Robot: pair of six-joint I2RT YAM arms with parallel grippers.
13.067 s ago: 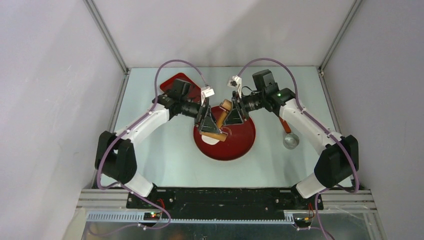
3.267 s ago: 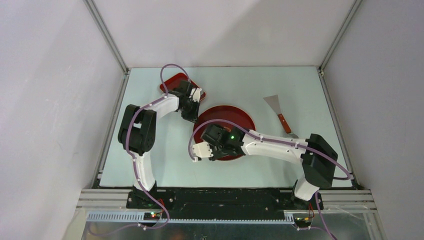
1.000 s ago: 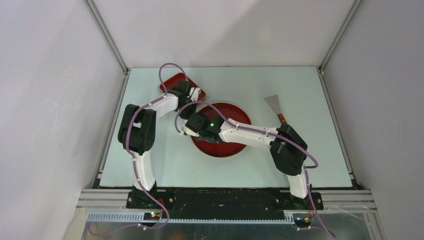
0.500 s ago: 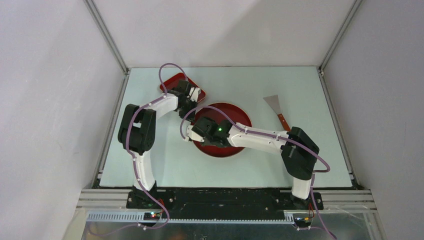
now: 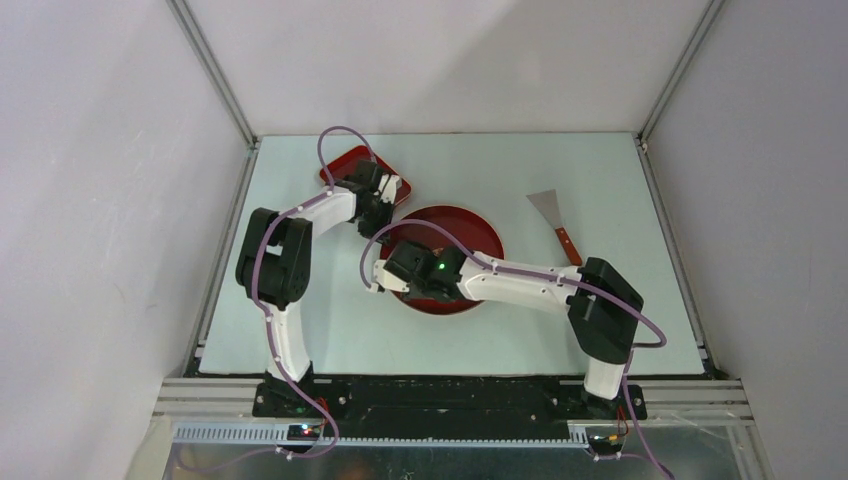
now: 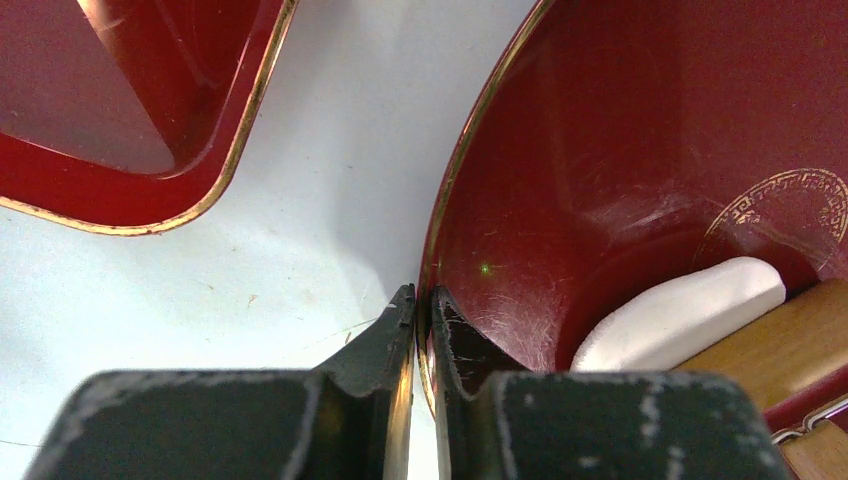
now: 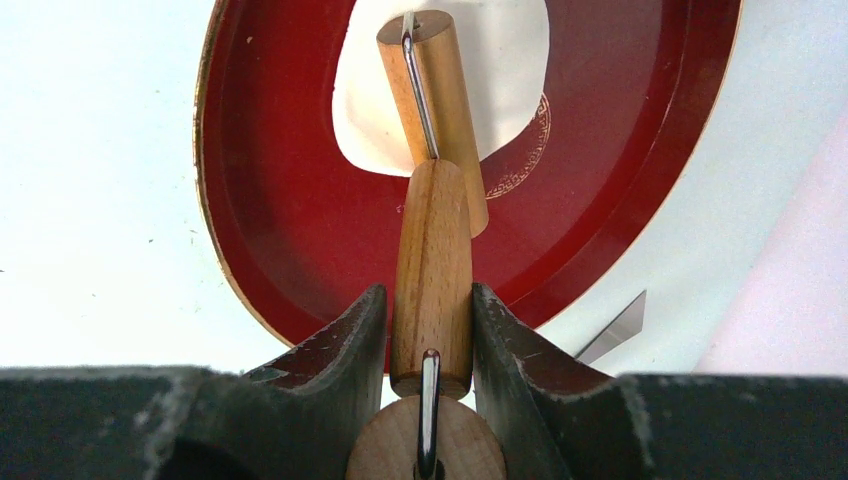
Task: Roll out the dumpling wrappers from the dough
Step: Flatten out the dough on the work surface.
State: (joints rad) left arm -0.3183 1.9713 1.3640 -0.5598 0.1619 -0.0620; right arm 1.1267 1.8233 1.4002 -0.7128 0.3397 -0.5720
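Pale table (image 5: 330, 320), grey walls round it. Vs half a sec ago, the right arm's wrist had slid a little toward the near-left edge of the round dark-red lacquer plate (image 5: 475, 225). A sec ago it sat farther back, close to the left arm's wrist. Left arm hadn't shifted. Approx 13 s back, both grippers met over the plate centre.

Thin white dough sheet (image 7: 500, 60) lay flat on the plate floor, partly over the gold emblem. Its outline was rounded but uneven, not a neat disc. The barrel of the light wooden roller (image 7: 432, 230) lay across it.

Top view hid the dough under the right arm. Right wrist cam showed the right gripper (image 7: 428, 300) pinching the roller's handle, one finger each side. Left wrist cam showed the left gripper (image 6: 420, 300) nearly pressed together, clamped on the plate's gold rim, one finger inside and one outside. Same cam caught the square dark-red tray (image 6: 120, 100) near the plate w/ a strip of table between, and the dough's edge side-on, touching roller wood.
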